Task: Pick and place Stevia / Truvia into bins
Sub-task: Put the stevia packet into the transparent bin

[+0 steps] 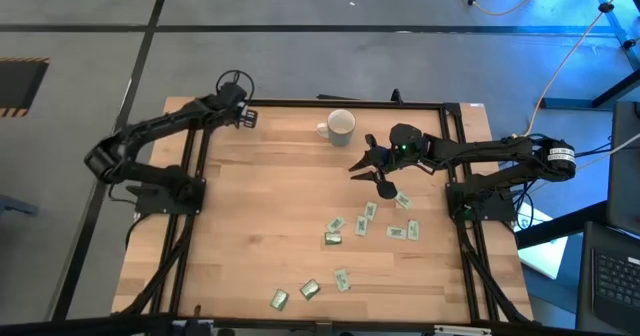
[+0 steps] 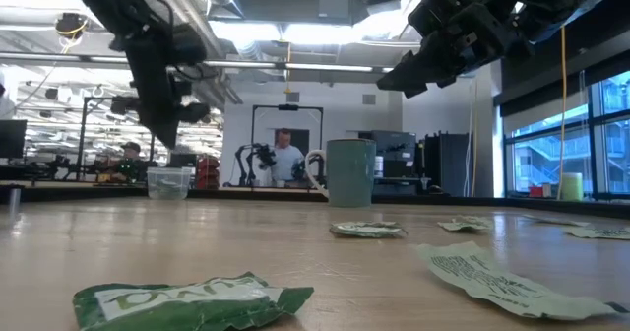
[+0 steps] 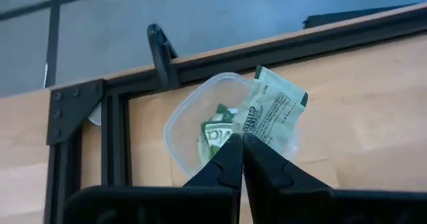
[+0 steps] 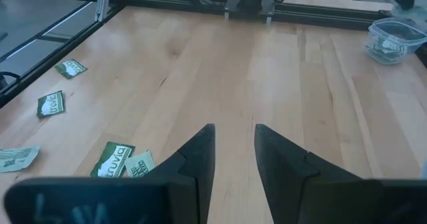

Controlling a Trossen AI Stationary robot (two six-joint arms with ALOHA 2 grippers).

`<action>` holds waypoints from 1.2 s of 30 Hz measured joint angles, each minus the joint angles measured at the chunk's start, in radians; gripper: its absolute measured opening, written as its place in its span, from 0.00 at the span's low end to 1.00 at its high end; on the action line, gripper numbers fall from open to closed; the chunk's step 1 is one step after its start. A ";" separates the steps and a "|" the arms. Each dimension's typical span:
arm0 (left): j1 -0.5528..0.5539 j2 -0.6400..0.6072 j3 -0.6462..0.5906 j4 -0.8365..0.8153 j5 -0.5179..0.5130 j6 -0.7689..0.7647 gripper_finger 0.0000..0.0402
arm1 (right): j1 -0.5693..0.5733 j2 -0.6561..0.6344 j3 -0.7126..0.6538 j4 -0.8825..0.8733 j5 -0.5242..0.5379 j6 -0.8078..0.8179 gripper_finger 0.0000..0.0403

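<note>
Nearest the low camera, a crumpled green sachet (image 2: 192,301) lies on the wooden surface (image 1: 260,226), its print too blurred to read, and a pale one (image 2: 492,277) beside it is cut off at the picture's right edge. From above, these belong to a loose scatter of green and white sachets (image 1: 370,226) spread over the near right part of the surface, some flat, some creased; the exact count is hard to make out.

Farther back, the right end effector (image 1: 372,172) hangs in the air above the surface, between the scatter and the mug (image 1: 340,127), its fingers (image 4: 197,154) standing apart with nothing between them. The mug stands upright near the far edge, handle toward the left arm's side; its inside cannot be seen from the low view.

At the far left corner, the left end effector (image 3: 243,141) is pinched tight on the corner of one sachet (image 3: 273,111), which hangs partly over the clear cup (image 3: 193,121) below. The cup sits just inside the dark frame (image 3: 107,137), and at least one green sachet (image 3: 215,134) lies in it, partly hidden by the fingers. In the high view the cup is mostly covered by the arm.

Beyond the surface, a person (image 2: 285,159) is in the room, small and indistinct.
</note>
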 joint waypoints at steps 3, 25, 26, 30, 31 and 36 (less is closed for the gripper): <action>0.018 0.057 0.000 0.003 0.003 -0.002 0.01 | 0.000 0.000 0.000 0.000 0.000 0.000 0.27; 0.063 0.169 0.000 0.055 -0.004 0.133 0.19 | 0.000 0.000 0.000 -0.001 0.000 0.000 0.27; 0.063 0.154 0.000 0.058 -0.009 0.143 0.20 | 0.000 0.000 0.000 -0.001 0.000 0.000 0.27; 0.036 0.066 0.000 0.083 0.004 0.172 0.22 | 0.000 0.000 0.000 -0.001 0.000 0.000 0.27; 0.023 0.036 0.000 0.088 0.020 0.177 0.22 | 0.000 0.000 0.000 -0.001 0.000 0.000 0.27; -0.082 -0.114 0.000 0.139 0.173 0.287 0.21 | 0.000 0.000 0.000 -0.001 0.000 0.000 0.27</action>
